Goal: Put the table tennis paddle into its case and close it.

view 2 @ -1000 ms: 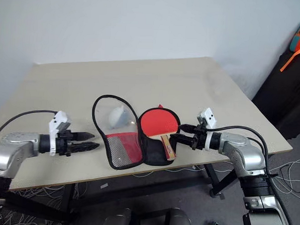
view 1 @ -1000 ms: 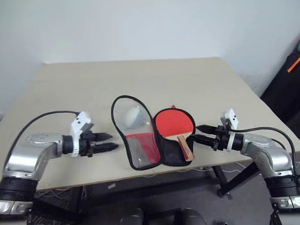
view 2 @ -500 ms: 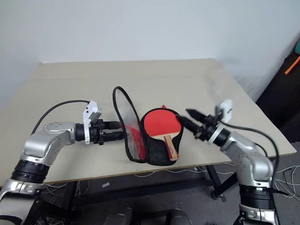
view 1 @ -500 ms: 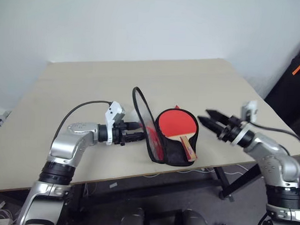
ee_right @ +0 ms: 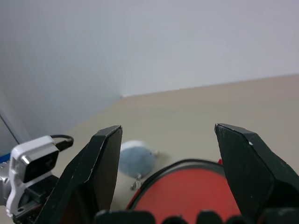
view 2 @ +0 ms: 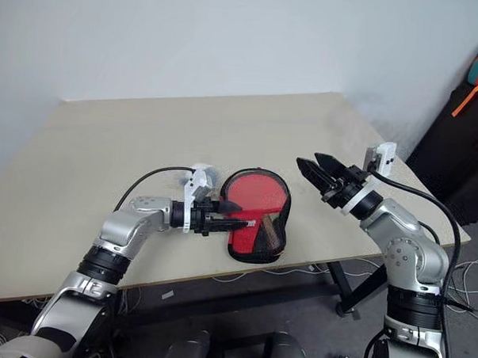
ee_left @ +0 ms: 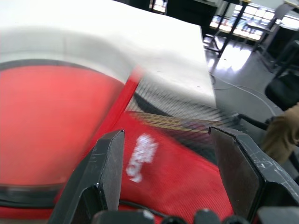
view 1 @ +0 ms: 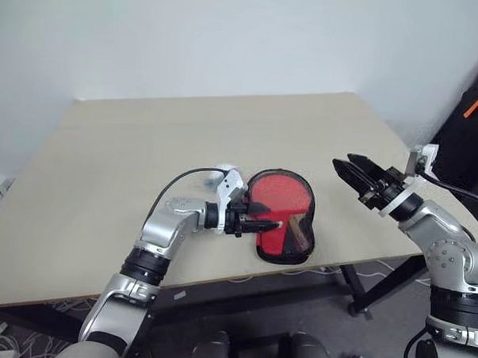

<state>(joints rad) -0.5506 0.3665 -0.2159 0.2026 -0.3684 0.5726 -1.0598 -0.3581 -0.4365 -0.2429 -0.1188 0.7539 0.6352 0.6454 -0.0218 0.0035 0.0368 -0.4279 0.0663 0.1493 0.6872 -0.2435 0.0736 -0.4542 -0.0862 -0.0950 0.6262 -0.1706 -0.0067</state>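
Left eye view is showing the case (view 1: 283, 226) lying near the table's (view 1: 104, 173) front edge with its clear half folded down over the table tennis paddle (view 1: 279, 206) — the red face and the brown handle are showing through the plastic. The left gripper (view 1: 262, 224) is reaching over the flap from the side, jaws standing apart with the cover beneath them and nothing clamped; whether its fingers are touching the plastic cannot be told. The right gripper (view 1: 352, 166) is hovering just beside the case on the far side, lifted off the table, jaws likewise apart and empty.

The zip looks not yet drawn, so the flap is probably only resting in place — if the left gripper lets go too soon, the stiff plastic may be springing back open. The case is also sitting close to the table edge, and a sideways push from either arm could be sliding it, paddle and all, toward the drop. A small pale grey object (ee_right: 137, 158) is lying just to the left of the case, likely in the way of any sweep around the rim.
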